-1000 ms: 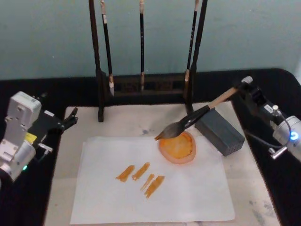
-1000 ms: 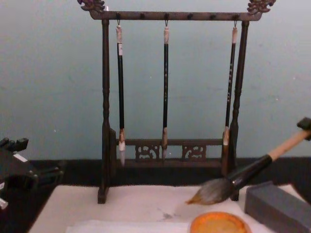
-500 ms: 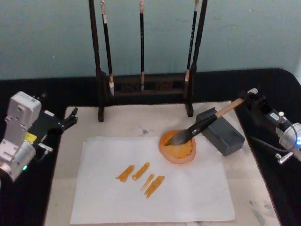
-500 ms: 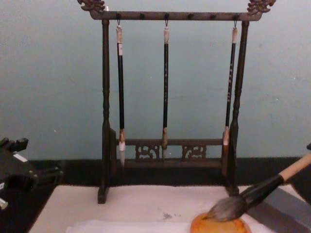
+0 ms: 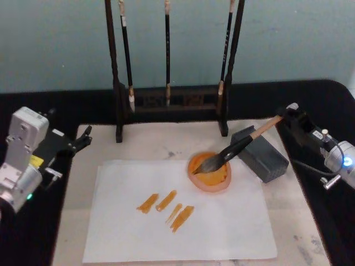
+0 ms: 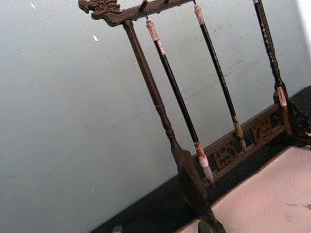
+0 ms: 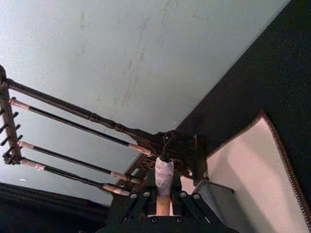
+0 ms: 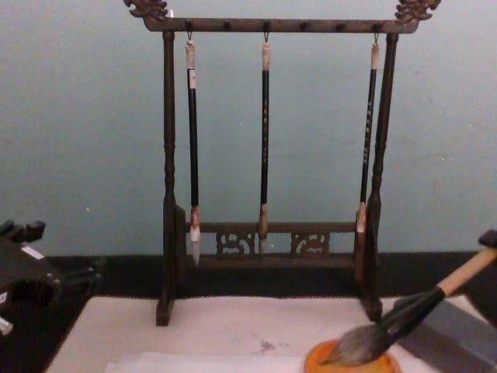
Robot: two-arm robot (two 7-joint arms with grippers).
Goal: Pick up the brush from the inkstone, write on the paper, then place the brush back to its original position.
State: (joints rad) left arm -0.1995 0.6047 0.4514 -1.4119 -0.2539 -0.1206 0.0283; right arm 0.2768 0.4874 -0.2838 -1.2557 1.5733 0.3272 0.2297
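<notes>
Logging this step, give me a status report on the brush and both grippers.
Right gripper shut on brush, bristles down in inkstone. Left gripper parked at left. Handle crosses over grey block.

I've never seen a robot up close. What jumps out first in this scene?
The right gripper holds the brush slanted, its bushy bristles resting in the orange inkstone right of centre. Four orange strokes mark the paper in front, and a dark wooden stand with three slim brushes rises behind; the left gripper sits parked at far left.
</notes>
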